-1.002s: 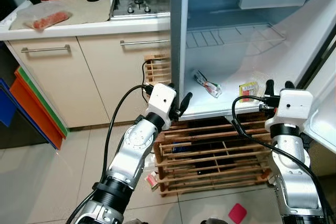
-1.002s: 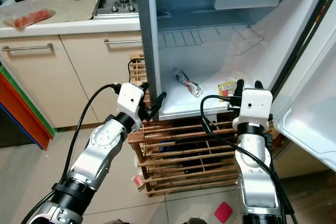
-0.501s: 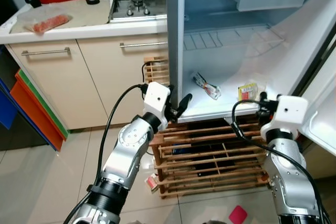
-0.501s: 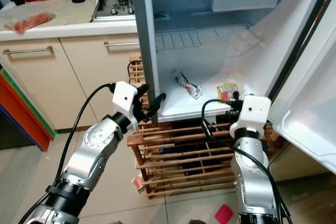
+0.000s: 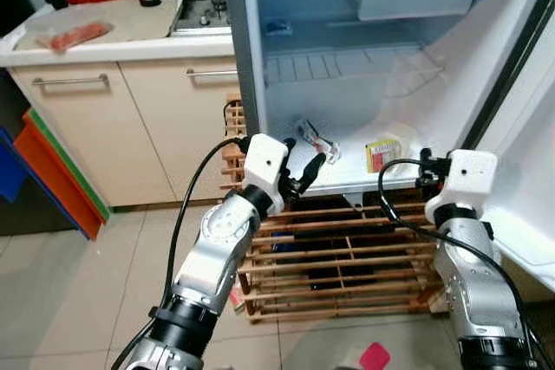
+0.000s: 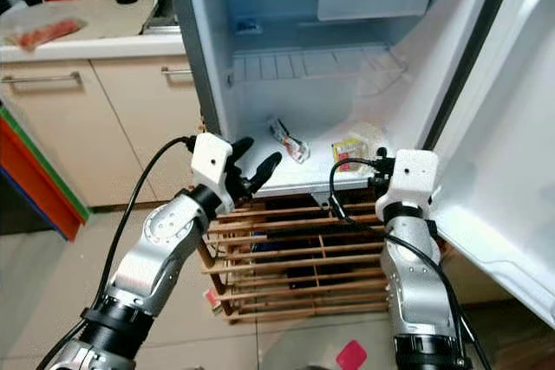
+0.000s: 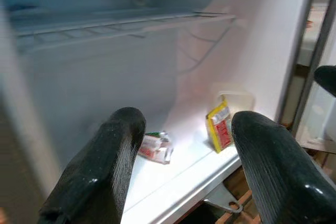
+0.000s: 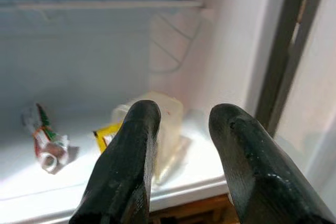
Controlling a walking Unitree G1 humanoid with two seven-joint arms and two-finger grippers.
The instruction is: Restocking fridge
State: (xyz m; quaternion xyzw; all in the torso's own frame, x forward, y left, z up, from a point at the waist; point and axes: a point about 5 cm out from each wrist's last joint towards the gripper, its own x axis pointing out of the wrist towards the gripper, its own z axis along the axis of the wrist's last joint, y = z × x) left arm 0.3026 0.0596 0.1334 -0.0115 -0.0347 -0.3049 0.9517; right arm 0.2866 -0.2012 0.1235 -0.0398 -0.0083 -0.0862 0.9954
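The open fridge (image 5: 347, 101) has a bare white bottom shelf (image 5: 347, 181). On it lie a small wrapped packet (image 5: 316, 139), a yellow packet (image 5: 379, 155) and, behind that, a translucent white container (image 5: 397, 137). My left gripper (image 5: 303, 155) is open at the shelf's front left edge with nothing between its fingers (image 7: 110, 166); the wrapped packet (image 7: 155, 146) lies beyond them. My right gripper (image 5: 425, 162) is open at the shelf's front right, facing the yellow packet (image 8: 107, 135) and the container (image 8: 168, 114), and holds nothing.
A wooden slatted rack (image 5: 347, 257) stands under the fridge. The fridge door (image 5: 529, 127) hangs open on the right. A wire shelf (image 5: 338, 62) sits higher up inside. On the left are the counter (image 5: 113, 41), cabinets and orange boards (image 5: 52, 171). A pink item (image 5: 375, 357) lies on the floor.
The camera has swung, so the fridge sits further left in the picture. My left gripper moved from the fridge's outer corner to the shelf front. My right gripper's fingers turned slightly and still point toward the shelf.
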